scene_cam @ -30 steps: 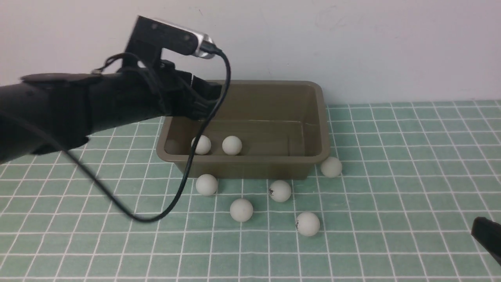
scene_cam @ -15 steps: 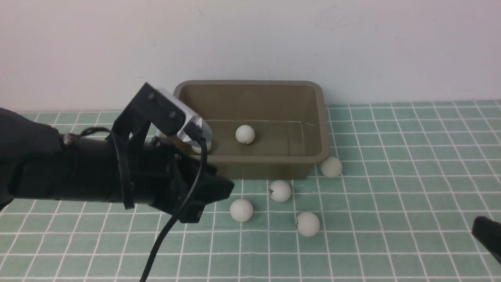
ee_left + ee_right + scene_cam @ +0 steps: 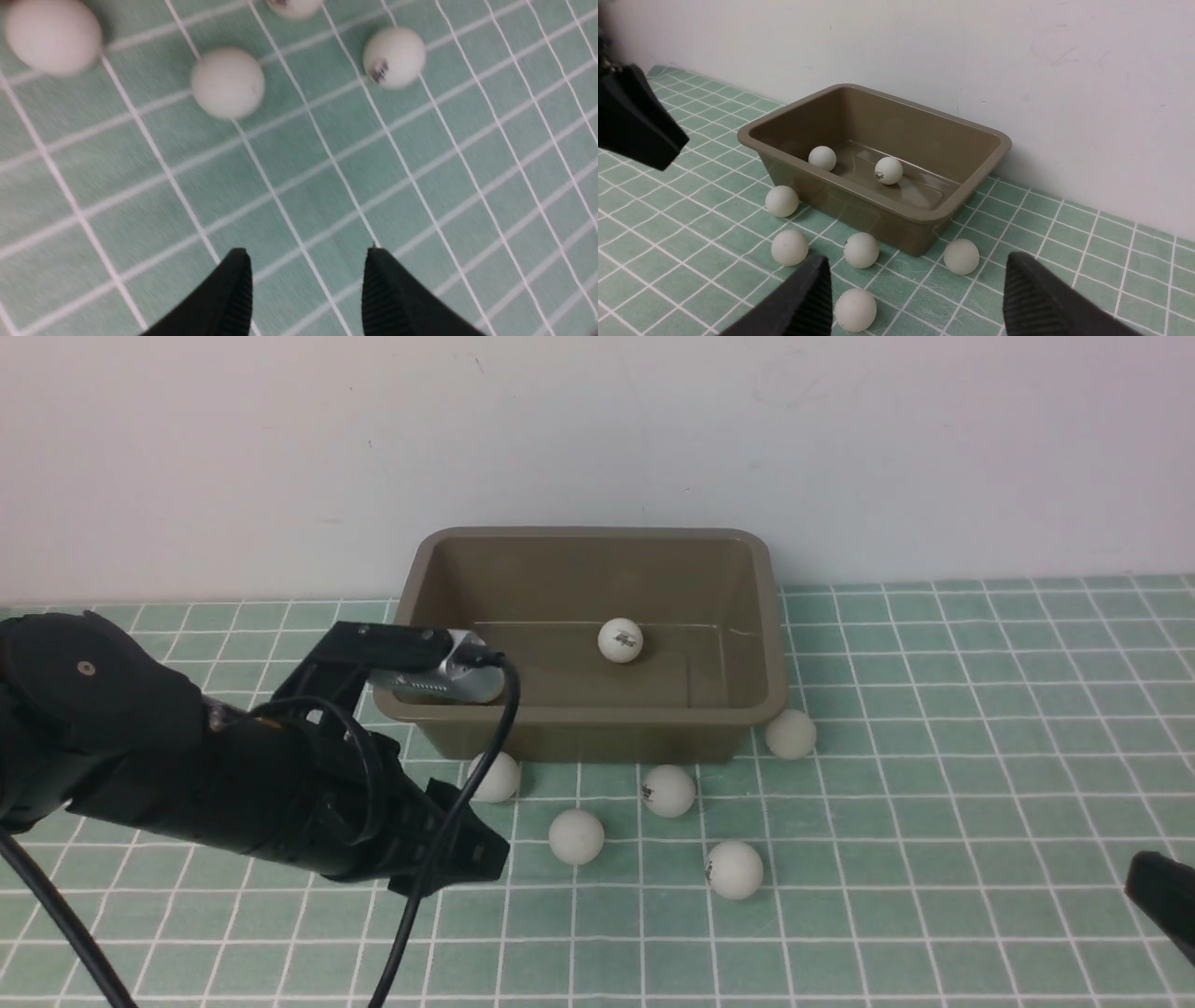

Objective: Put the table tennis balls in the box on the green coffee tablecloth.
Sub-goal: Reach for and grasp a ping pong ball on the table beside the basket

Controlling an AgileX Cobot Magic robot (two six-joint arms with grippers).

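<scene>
Two table tennis balls (image 3: 888,170) sat inside the box (image 3: 859,210), the other five loose on the green coffee tablecloth (image 3: 934,756) near its front. Left hand (image 3: 306,252) hung half open near them, right hand (image 3: 917,261) wide open, both empty.

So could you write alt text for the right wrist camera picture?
An olive-brown box holding two white balls sits on a green checked tablecloth, with five more balls lying beside it. The open right gripper frames the foreground.

table tennis balls (image 3: 888,170): two in box (image 3: 817,189) | five outside on green coffee tablecloth (image 3: 691,186)
</scene>
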